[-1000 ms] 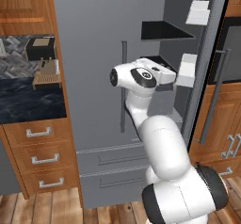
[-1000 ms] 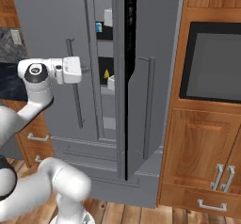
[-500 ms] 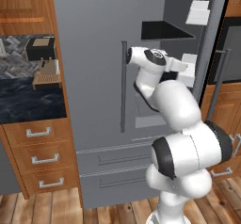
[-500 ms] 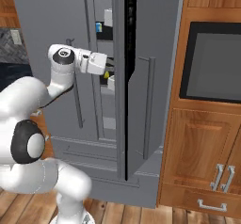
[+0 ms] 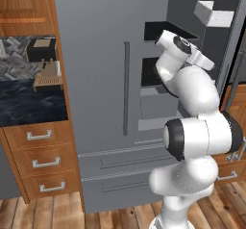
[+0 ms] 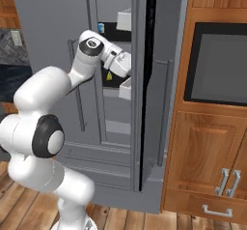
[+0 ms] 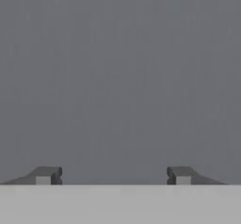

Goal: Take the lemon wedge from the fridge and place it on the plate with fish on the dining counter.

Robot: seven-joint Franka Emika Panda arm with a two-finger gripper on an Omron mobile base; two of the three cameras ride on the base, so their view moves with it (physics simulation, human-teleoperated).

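Reaching into the gap of the fridge [image 6: 58, 26], my fingers [image 7: 113, 176] stand wide apart with nothing between them, facing a plain grey surface close ahead. Seen from my right side, my hand sits at the edge of the open door, and the lemon wedge [image 6: 109, 76] lies just beside it on a dark shelf. A small blue carton [image 6: 101, 28] stands on the shelf above.
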